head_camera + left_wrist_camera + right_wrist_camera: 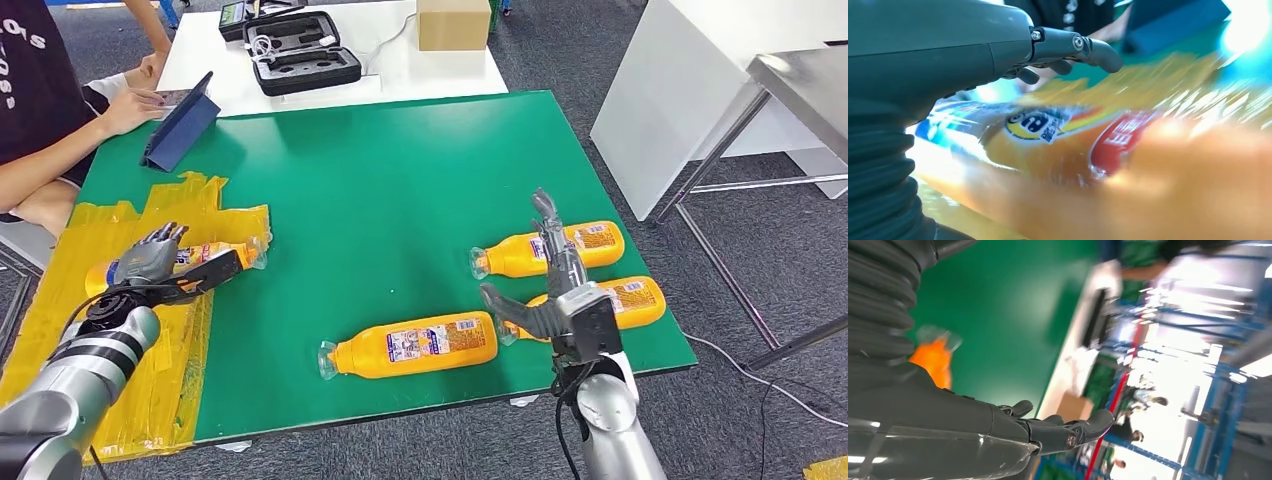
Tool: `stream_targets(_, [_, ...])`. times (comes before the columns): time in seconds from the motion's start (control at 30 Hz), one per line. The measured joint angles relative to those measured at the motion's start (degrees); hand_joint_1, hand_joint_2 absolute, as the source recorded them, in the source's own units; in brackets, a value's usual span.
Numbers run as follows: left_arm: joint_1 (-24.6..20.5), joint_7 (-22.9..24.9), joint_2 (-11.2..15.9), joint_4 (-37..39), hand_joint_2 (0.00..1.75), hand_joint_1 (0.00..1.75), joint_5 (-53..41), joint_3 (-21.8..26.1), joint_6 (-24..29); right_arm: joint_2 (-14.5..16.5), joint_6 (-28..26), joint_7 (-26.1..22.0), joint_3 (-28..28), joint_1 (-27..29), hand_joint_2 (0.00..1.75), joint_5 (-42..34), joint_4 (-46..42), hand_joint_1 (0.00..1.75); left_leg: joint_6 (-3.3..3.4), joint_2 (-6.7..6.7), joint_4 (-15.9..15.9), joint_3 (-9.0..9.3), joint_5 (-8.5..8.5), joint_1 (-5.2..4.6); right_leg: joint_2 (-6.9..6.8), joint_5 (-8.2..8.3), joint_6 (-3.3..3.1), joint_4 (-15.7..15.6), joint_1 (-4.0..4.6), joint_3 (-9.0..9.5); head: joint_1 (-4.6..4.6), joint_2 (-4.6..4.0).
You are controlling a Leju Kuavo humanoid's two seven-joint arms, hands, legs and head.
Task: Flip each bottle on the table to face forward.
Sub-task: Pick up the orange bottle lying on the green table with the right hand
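While flipping proceeds: four bottles on desk (400, 150).
Left hand (150, 262): grips left-edge bottle (225, 253).
Right hand (545, 290): fingers apart, empty.
Remaining: two bottles (420, 345) at right, one at lower middle, labels up; orientation unclear.

- Four bottles lie on their sides on the table (380, 170).
- One bottle (232, 254) lies at the left of the frame, on the taped patch (60, 310), under the left hand (150, 262).
- The middle bottle (412, 345) lies near the lower edge.
- Two bottles lie at the right, one (590, 244) above the other (632, 300), with the right hand (550, 290) over them.
- A tablet (180, 125) stands at the upper left.
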Motion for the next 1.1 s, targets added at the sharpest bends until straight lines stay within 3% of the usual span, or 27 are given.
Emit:
stream_targets(0.1, [2.17, -7.68, -0.4, -4.42, 1.75, 0.0, 8.78, 2.42, -1.65, -1.45, -1.78, 1.46, 2.03, -0.14, 1.75, 7.61, 1.24, 0.0, 0.0, 0.04, 0.0, -0.01, -0.02, -0.01, 0.01, 0.0, 0.0, 0.0, -0.01, -0.02, -0.01, 0.0])
stream_targets(0.17, [3.8, -10.39, -0.65, -7.98, 1.75, 0.0, 12.79, 3.62, -3.43, -2.31, -2.17, 1.9, 3.36, -0.2, 1.75, 10.12, 2.11, 0.0, 0.0, 0.06, 0.0, -0.04, -0.03, -0.01, 0.01, 0.0, 0.0, 0.0, -0.01, -0.05, -0.02, 0.0])
stream_targets(0.4, [7.0, -13.07, -1.0, -15.22, 1.75, 0.0, 17.88, 5.69, -6.75, -4.31, -2.35, 2.87, 6.18, -0.83, 1.75, 13.97, 4.11, 0.0, 0.0, 0.07, 0.0, -0.11, -0.03, 0.0, 0.02, 0.0, 0.0, 0.0, 0.02, -0.13, -0.02, 0.0])
stream_targets(0.7, [16.34, -19.74, -0.95, -32.18, 1.75, 0.0, 38.2, 5.79, -19.99, -7.08, -1.03, 6.19, 13.12, -5.62, 1.75, 22.81, 11.18, 0.0, 0.0, 0.1, 0.0, -0.15, -0.03, 0.0, 0.03, 0.0, 0.0, 0.0, 0.03, -0.18, -0.02, 0.0])
stream_targets(1.1, [20.66, -24.44, -2.07, -42.38, 1.75, 0.0, 45.58, 4.61, -24.37, -8.24, 1.95, 7.67, 22.92, -13.32, 1.75, 27.95, 21.95, 0.0, -0.01, 0.07, 0.01, -0.17, -0.01, 0.03, 0.02, 0.01, 0.0, 0.0, 0.05, -0.19, -0.01, 0.0])
